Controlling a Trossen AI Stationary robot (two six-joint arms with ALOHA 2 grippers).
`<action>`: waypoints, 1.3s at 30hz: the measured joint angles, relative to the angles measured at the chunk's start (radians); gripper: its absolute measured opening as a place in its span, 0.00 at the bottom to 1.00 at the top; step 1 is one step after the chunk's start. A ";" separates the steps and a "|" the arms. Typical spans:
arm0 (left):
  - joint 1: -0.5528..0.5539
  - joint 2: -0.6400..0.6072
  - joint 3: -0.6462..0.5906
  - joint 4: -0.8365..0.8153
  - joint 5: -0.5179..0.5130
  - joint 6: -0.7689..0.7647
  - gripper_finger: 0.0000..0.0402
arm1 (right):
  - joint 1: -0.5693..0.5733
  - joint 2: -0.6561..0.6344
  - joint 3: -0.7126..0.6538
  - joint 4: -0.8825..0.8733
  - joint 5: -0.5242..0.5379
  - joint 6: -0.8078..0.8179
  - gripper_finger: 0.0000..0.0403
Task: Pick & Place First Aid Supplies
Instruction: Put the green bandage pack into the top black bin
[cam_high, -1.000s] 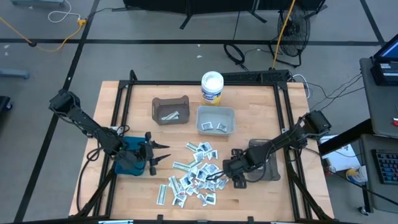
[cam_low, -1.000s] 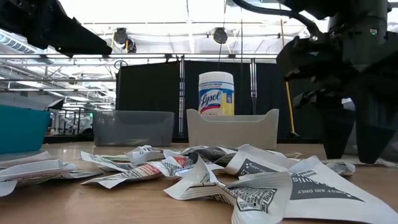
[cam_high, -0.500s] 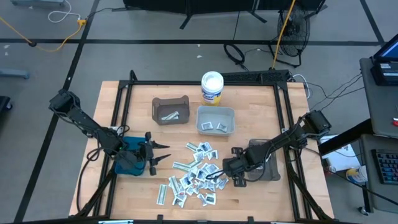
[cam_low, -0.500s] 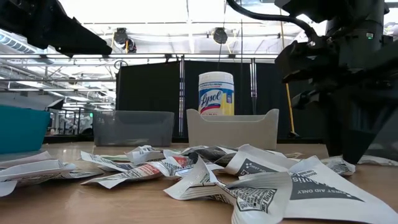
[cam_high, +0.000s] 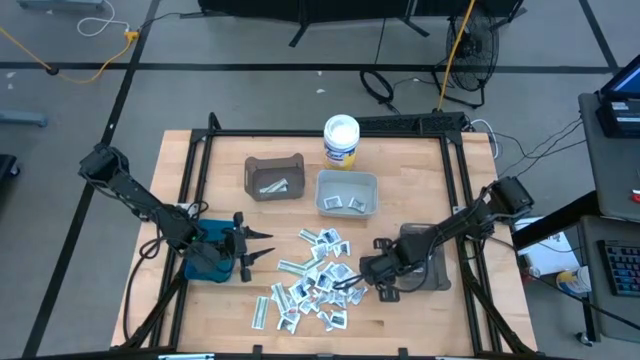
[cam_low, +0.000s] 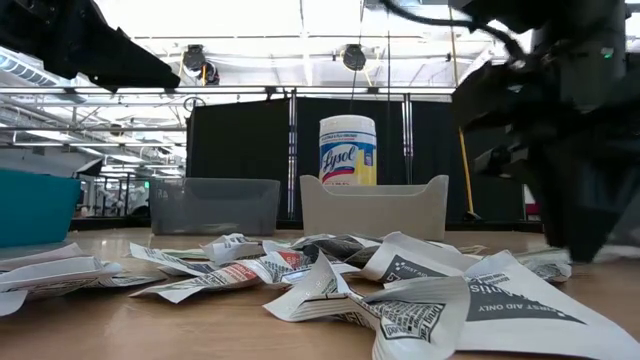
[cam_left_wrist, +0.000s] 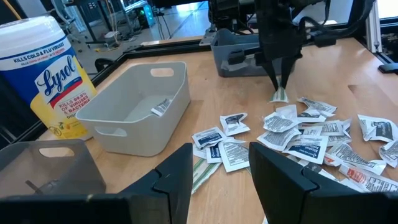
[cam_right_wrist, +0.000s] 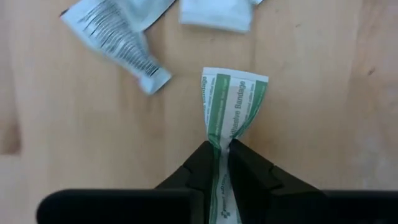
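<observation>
Fingers of my right gripper (cam_right_wrist: 219, 163) are pinched on the middle of a green-printed bandage strip (cam_right_wrist: 233, 109), at the pile's right edge. I hold only its narrow, crumpled middle, so I judge it could slide out on the lift or twist during the carry. My left gripper (cam_high: 262, 248) waits with fingers apart on the pile's other side, near the teal bin (cam_high: 205, 258).
</observation>
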 joint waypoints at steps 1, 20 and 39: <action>0.000 0.000 0.000 0.000 0.000 0.000 0.40 | 0.000 -0.013 0.000 0.000 0.001 -0.005 0.10; 0.000 0.000 0.000 -0.001 0.000 0.004 0.40 | -0.167 -0.055 0.104 0.382 0.042 -0.453 0.08; 0.000 0.000 0.000 -0.023 -0.002 0.013 0.40 | -0.284 0.220 0.276 0.597 -0.042 -0.550 0.08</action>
